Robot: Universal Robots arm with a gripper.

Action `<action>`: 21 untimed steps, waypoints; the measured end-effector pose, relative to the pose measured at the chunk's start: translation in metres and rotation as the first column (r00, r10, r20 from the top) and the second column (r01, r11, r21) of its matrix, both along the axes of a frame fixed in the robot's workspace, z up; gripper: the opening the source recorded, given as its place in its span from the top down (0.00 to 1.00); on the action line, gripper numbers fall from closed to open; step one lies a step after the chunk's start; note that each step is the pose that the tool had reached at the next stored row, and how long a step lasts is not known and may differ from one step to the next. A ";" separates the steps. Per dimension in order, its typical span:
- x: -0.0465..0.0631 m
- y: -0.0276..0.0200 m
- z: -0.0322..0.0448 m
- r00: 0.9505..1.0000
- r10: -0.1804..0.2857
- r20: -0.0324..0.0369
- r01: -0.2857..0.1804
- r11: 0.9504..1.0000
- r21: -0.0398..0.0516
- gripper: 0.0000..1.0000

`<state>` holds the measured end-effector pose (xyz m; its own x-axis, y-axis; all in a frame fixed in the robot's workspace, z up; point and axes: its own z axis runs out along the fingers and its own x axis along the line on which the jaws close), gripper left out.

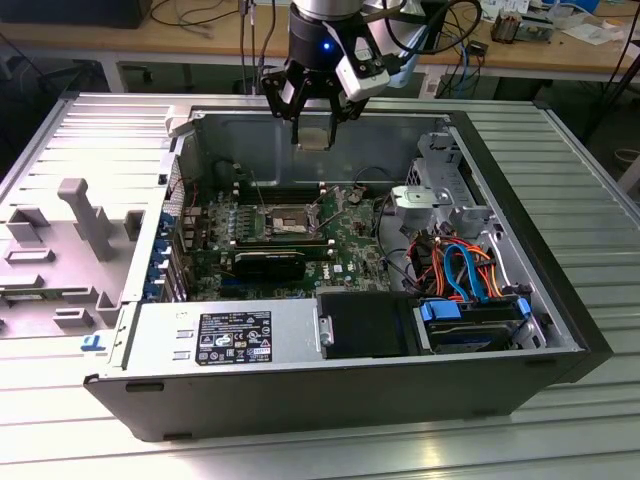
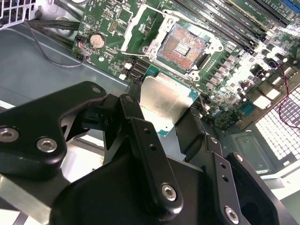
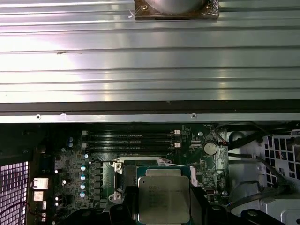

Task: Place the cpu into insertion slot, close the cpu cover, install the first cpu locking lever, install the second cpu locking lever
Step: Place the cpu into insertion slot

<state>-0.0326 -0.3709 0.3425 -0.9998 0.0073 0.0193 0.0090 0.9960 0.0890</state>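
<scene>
Item 1. Black multi-link gripper [image 1: 314, 124] on the arm is clamped on the cpu [image 1: 313, 137], a small flat square chip w/ dull silver-grey metal top. In the second wrist view, one finger presses each of two opposite chip edges. The metal top faces the camera and a green edge strip is visible.

Item 2. In the exterior view the chip hangs in the air above the far part of the open dark-grey computer case [image 1: 300, 405], well clear of the green circuit board [image 1: 350, 250]. Not seated.

Item 3. Insertion slot [image 2: 183, 47], a square socket w/ dark coppery centre and silver rim, lies uncovered on the board, contacts exposed. The cpu cover [image 2: 133, 28], a thin silver frame plate w/ square window, stands swung back just beside the slot, board showing through the window.

Item 4. Long narrow black memory slots [image 3: 131, 138] run parallel near the socket. A round silver coin cell [image 2: 96, 41] sits on the board's corner area.

Item 5. Case rests on a ribbed aluminium tabletop [image 1: 560, 440]. Blue and orange cables [image 1: 465, 265] are bundled at the exterior view's right inside the case.
</scene>
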 end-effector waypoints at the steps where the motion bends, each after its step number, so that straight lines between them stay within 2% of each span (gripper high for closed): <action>1: 0.000 0.0000 0.0000 1.000 0.000 0.000 0.000 1.000 0.000 0.46; 10: 0.000 -0.0005 -0.0007 1.000 0.000 0.000 0.000 1.000 0.000 0.46; 21: -0.001 -0.0049 -0.0045 1.000 0.003 0.000 -0.003 1.000 0.000 0.46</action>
<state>-0.0337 -0.3758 0.3380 -0.9998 0.0039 0.0193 0.0056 0.9960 0.0891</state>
